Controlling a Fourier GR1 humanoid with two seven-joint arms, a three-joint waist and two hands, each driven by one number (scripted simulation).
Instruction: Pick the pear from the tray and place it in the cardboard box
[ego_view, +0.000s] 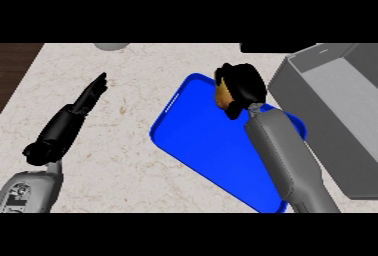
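A blue tray (207, 145) lies slantwise on the marble counter. At its far end my right hand (244, 85) curls over a yellow-brown pear (221, 95), of which only a sliver shows at the hand's left side. I cannot tell whether the pear rests on the tray or is lifted. The grey box (336, 117), open at the top, stands just right of the tray. My left hand (88, 97) is held out flat over the counter at the left, fingers straight, holding nothing.
A pale round object (111, 46) shows partly at the counter's far edge. A dark strip (15, 70) along the left marks the counter's edge. Bare marble lies between the left hand and the tray.
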